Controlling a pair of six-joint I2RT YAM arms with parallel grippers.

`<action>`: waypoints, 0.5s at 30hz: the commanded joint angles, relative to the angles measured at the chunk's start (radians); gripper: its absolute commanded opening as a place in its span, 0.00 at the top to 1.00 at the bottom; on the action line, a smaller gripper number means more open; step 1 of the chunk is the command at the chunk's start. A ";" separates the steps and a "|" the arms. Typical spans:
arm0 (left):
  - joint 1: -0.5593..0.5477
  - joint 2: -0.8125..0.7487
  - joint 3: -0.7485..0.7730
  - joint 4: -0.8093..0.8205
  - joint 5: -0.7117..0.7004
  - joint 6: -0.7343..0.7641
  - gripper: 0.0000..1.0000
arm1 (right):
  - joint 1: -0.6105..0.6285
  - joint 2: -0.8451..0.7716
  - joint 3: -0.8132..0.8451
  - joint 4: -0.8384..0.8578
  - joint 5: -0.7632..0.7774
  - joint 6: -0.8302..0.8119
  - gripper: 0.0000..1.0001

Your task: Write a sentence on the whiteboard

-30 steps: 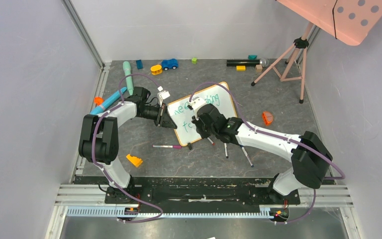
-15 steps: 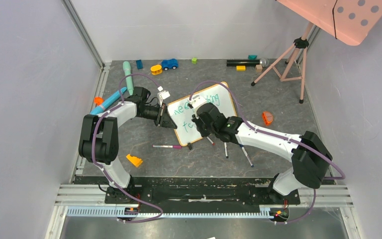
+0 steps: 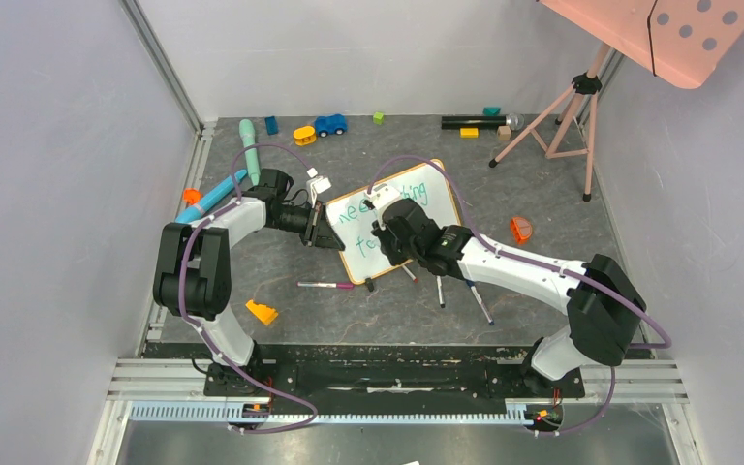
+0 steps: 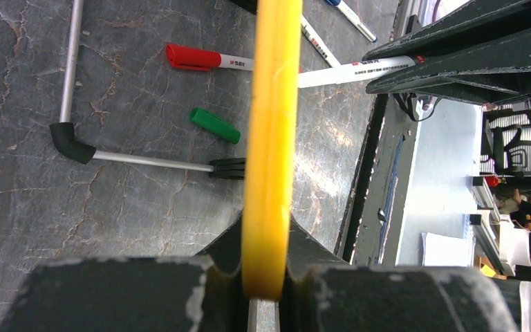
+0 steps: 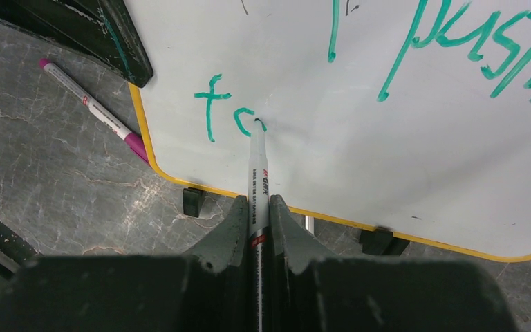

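Green sentence [image 5: 211, 111] on whiteboard [image 5: 359, 152], marker [image 5: 256, 166] tip touching it, pinched in right hand [image 5: 257, 204], left hand [image 4: 266, 232] clamped on whiteboard's edge

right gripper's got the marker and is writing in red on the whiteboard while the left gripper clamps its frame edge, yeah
Not quite: the writing is green, not red, as the right wrist view shows. The rest holds: the right gripper is shut on the marker, its tip on the whiteboard, and the left gripper clamps the frame edge.
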 commanded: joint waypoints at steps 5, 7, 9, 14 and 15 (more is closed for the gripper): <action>-0.051 0.014 -0.048 -0.087 -0.112 0.079 0.98 | -0.013 0.020 0.038 0.088 0.001 -0.004 1.00; -0.051 0.014 -0.048 -0.087 -0.112 0.078 0.98 | -0.013 0.022 0.040 0.091 -0.007 -0.005 1.00; -0.051 0.014 -0.048 -0.087 -0.112 0.078 0.98 | -0.013 0.018 0.039 0.092 -0.011 -0.004 1.00; -0.051 0.011 -0.048 -0.087 -0.112 0.079 0.98 | -0.013 -0.022 0.019 0.094 -0.003 -0.004 1.00; -0.051 0.011 -0.048 -0.087 -0.112 0.079 0.98 | -0.013 -0.037 0.011 0.098 0.002 -0.005 1.00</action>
